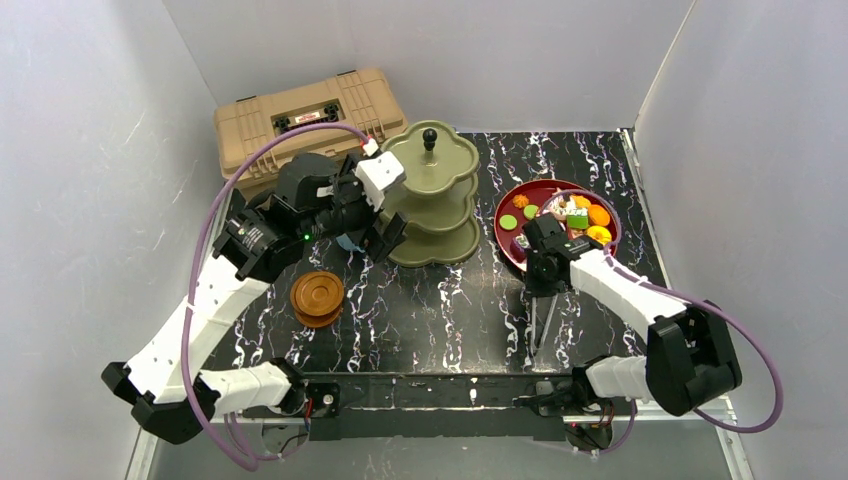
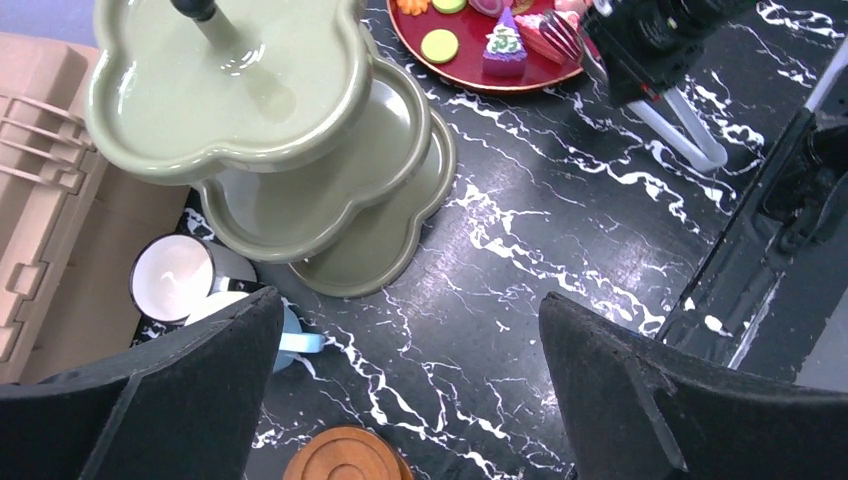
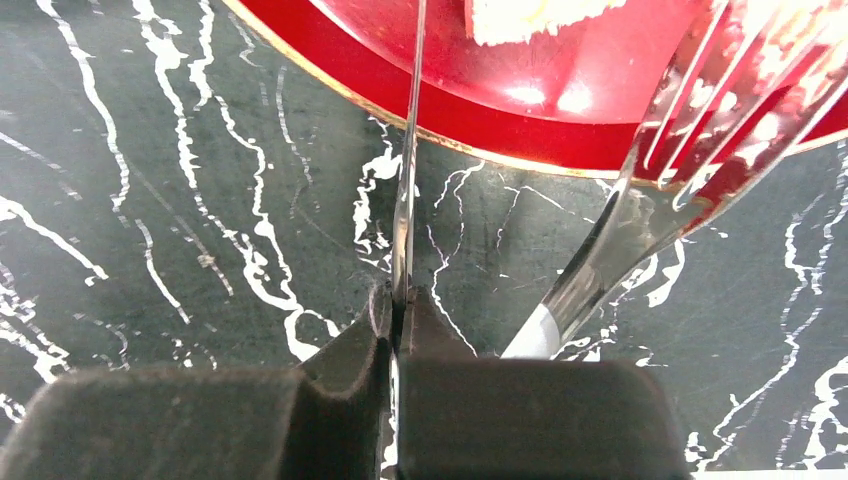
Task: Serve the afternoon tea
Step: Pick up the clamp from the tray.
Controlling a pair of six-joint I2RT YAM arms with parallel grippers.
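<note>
The left end effector (image 2: 410,335) is held wide open above the table (image 1: 440,320), just beside the olive-green stand (image 1: 435,190). The right end effector (image 3: 398,312) is clamped on one thin arm of the metal tongs (image 3: 407,170) at the rim of the red plate (image 1: 500,228) — the toy cakes (image 1: 575,215) are piled there. The brown saucers (image 1: 317,297) are stacked in front of the stand.

We see a black desk (image 1: 440,310) veined with white. At its far left corner sits a tan toolbox (image 1: 300,115). Just right of that stands a green three-tier stand (image 1: 445,215), and further right a red plate (image 1: 510,240). A white mug (image 2: 172,280) and a light-blue mug (image 2: 290,340) sit just beside the stand's base. Nearer us lies a stack of brown saucers (image 1: 317,297). Tongs (image 2: 685,130) rest near the plate's near rim.
</note>
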